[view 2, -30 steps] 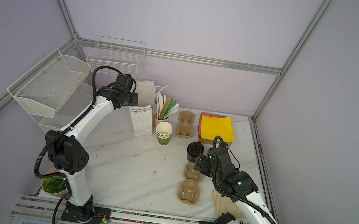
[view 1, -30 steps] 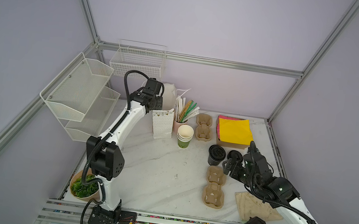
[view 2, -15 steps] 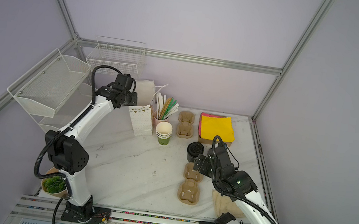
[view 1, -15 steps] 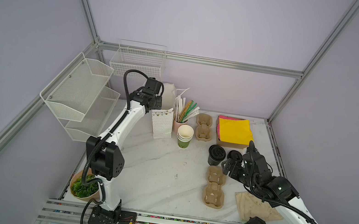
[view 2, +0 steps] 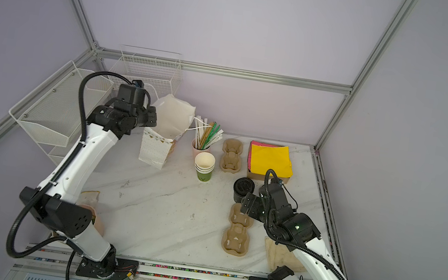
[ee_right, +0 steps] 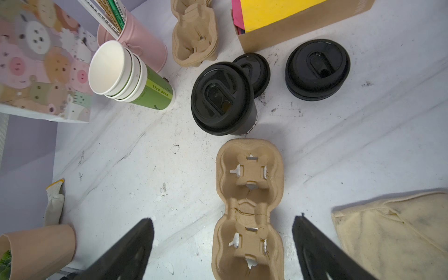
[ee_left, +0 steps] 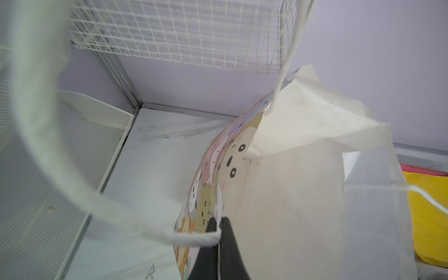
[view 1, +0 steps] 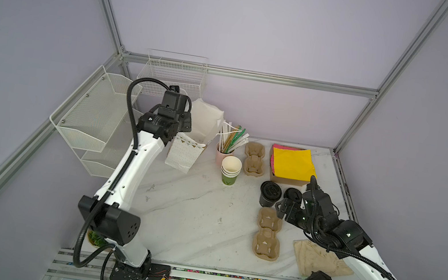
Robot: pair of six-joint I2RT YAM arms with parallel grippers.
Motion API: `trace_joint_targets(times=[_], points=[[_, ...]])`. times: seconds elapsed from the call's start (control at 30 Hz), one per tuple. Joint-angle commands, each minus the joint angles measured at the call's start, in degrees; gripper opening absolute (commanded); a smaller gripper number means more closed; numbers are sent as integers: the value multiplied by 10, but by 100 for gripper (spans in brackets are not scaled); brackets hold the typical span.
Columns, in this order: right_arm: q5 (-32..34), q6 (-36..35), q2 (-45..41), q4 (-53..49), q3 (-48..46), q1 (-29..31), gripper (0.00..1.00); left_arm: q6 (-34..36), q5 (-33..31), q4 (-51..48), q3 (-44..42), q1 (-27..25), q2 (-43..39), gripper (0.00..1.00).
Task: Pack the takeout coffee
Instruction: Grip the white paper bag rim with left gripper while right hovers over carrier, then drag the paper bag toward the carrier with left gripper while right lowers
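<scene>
The takeout coffee [view 1: 270,194] [view 2: 243,188] [ee_right: 221,97] is a dark cup with a black lid, upright on the table right of centre. A white paper bag [view 1: 184,156] [view 2: 155,148] [ee_left: 291,194] with cartoon animals hangs open and tilted at the back left. My left gripper [view 1: 186,124] [ee_left: 219,223] is shut on the bag's near wall by its white cord handle. My right gripper [view 1: 284,208] [ee_right: 223,219] is open, hovering just in front of the coffee, over a brown two-cup carrier [view 1: 267,234] [ee_right: 249,174], holding nothing.
A stack of green cups [view 1: 230,172], a pink cup of straws [view 1: 224,150] and spare carriers [view 1: 254,158] stand behind. A box of yellow napkins [view 1: 291,163], loose black lids [ee_right: 317,69], a cloth [view 1: 319,260], wire baskets [view 1: 90,117] and a plant pot [view 1: 95,239] ring the table.
My left gripper has closed on the bag's wall. The right arm has hardly moved.
</scene>
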Motion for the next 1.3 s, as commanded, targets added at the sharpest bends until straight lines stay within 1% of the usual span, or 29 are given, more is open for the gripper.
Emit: trace_joint_targets(times=[0.0,0.2,0.3,0.4,0.5,0.67,0.73,0.83,0.97,1.03,1.1,1.17,1.27], points=[[0,-6,3,9,8,3,93,-31,34,-10,-59,3,-105,0],[2,-4,5,13,11,3,93,-62,91,-53,-129,2,-221,0],[3,1,2,13,11,3,93,-75,114,-72,-159,3,-266,0],[10,8,2,3,8,3,93,-102,160,-88,-186,0,-300,0],[17,17,11,-13,-1,3,93,-133,177,-95,-210,-7,-329,0],[22,27,20,-24,-30,4,93,-191,182,-98,-251,-37,-367,0],[23,33,23,-25,-41,5,93,-210,177,-98,-265,-52,-373,0],[30,46,32,-27,-54,11,93,-241,156,-97,-277,-89,-379,0],[30,68,39,-17,-76,22,94,-285,99,-95,-295,-158,-377,0],[29,79,45,-10,-85,27,94,-302,93,-91,-306,-183,-372,0],[28,89,54,-2,-92,35,96,-315,78,-85,-313,-210,-366,0],[28,98,67,2,-96,46,97,-320,49,-86,-312,-232,-361,0],[34,114,87,6,-99,66,97,-331,20,-85,-317,-252,-359,0]])
